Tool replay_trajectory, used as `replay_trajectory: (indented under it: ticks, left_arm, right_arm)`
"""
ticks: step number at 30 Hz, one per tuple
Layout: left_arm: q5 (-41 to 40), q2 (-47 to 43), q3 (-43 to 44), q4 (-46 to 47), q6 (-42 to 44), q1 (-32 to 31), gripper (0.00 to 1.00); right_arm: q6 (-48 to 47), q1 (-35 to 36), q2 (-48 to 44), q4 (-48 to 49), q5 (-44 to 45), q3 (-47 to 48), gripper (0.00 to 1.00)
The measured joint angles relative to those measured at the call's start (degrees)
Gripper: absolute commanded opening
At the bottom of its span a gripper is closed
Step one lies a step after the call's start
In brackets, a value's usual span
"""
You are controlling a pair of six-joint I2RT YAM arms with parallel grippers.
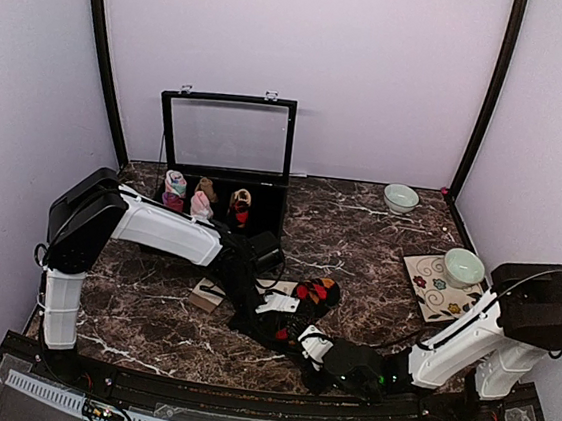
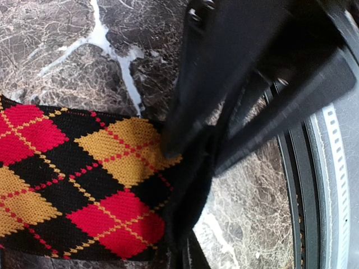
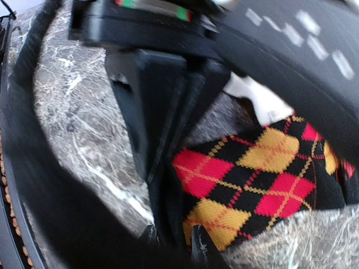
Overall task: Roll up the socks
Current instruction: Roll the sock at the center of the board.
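The black sock with red and orange argyle diamonds [image 1: 315, 292] lies flat on the marble near the front middle. My left gripper [image 1: 259, 321] is shut on its black edge; in the left wrist view the sock [image 2: 73, 179] spreads left from that gripper [image 2: 185, 246]. My right gripper [image 1: 312, 347] comes in from the right and meets the same end. In the right wrist view its fingertips [image 3: 203, 249] are at the sock's [image 3: 252, 179] black edge, and this gripper [image 3: 171, 241] is closing on it. A flat tan piece [image 1: 208, 293] lies beside the left arm; I cannot tell whether it is the cream sock.
An open black case [image 1: 227, 134] with a clear lid stands at the back, holding rolled sock bundles [image 1: 202, 200]. A white bowl [image 1: 400, 197] sits at the back right. A pale green bowl [image 1: 463, 267] rests on a floral mat [image 1: 428, 291] at the right.
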Motion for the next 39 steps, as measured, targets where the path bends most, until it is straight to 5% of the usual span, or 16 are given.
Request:
replay_trajectory:
  ticks: [4,8,16,23,32,39]
  left_arm:
    - [0.17,0.0,0.0,-0.24,0.22,0.0,0.07]
    - [0.68,0.0,0.02,-0.68,0.09,0.0,0.18]
    - [1.42,-0.02,0.07,-0.98,-0.37,0.0,0.23]
    - [0.09,-2.4,-2.01,1.36,-2.97,0.52,0.55]
    - [-6.19,-18.16,-12.63,6.27,-3.43,3.76,0.55]
    - [-7.5,-21.73,-17.4,9.05,-1.46,3.39,0.51]
  right_arm:
    - [1.97,0.0,0.85,3.04,0.13,-2.01,0.0]
    - [4.09,0.0,1.4,5.2,0.17,-2.86,0.0]
    - [6.29,0.0,1.4,7.15,-0.57,-3.96,0.0]
    - [8.31,-0.26,1.4,7.8,-2.82,-3.96,0.0]
    - [18.01,-4.22,0.15,9.18,-9.53,-6.75,0.0]
    - [25.92,-8.55,-1.75,9.51,-15.13,-8.81,0.0]
